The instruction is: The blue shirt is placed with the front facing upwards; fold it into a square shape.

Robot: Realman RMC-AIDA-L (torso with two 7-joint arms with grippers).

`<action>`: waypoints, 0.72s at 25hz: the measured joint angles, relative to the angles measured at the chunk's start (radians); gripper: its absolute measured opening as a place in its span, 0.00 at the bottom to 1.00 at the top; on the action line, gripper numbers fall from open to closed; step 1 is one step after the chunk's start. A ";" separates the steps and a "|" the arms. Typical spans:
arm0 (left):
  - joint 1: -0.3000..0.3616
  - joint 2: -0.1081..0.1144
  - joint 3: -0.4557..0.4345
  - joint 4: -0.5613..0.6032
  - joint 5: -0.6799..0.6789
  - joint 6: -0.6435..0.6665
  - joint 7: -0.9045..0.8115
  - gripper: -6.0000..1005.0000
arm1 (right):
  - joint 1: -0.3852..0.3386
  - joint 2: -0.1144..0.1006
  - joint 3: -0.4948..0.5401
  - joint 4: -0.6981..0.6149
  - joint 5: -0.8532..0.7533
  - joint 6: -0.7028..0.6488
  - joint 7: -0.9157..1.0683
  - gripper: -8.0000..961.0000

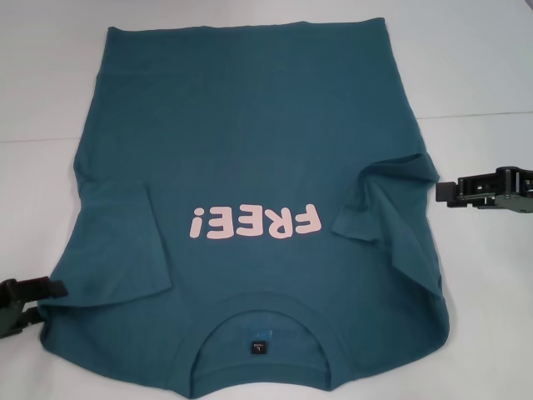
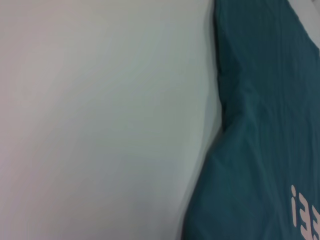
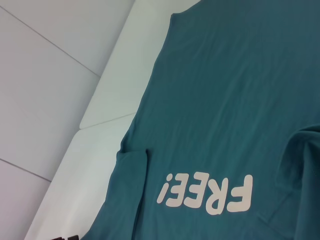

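Here we see the blue shirt (image 1: 250,192) spread print-up across the tabletop (image 1: 491,75), collar at the near edge and both sleeves folded inward, while the left gripper (image 1: 21,302) and right gripper (image 1: 491,190) flank it; the left one's jaws are part open, but we cannot tell the state of the right one's.

The blue shirt (image 1: 250,167) covers the middle of the white table (image 1: 483,75), leaving bare strips along both sides, where the left gripper (image 1: 37,302) and right gripper (image 1: 445,190) sit at its edges
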 joint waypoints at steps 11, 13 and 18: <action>-0.002 0.001 0.003 0.003 -0.002 0.011 -0.010 0.41 | 0.000 -0.003 0.008 0.000 0.000 -0.002 0.000 0.41; -0.002 0.002 0.001 0.003 0.002 0.010 -0.011 0.36 | -0.001 -0.003 0.011 0.000 0.000 -0.003 0.000 0.41; -0.002 0.006 -0.014 -0.001 -0.008 0.027 0.005 0.19 | -0.005 -0.004 0.011 0.000 0.000 -0.003 0.000 0.41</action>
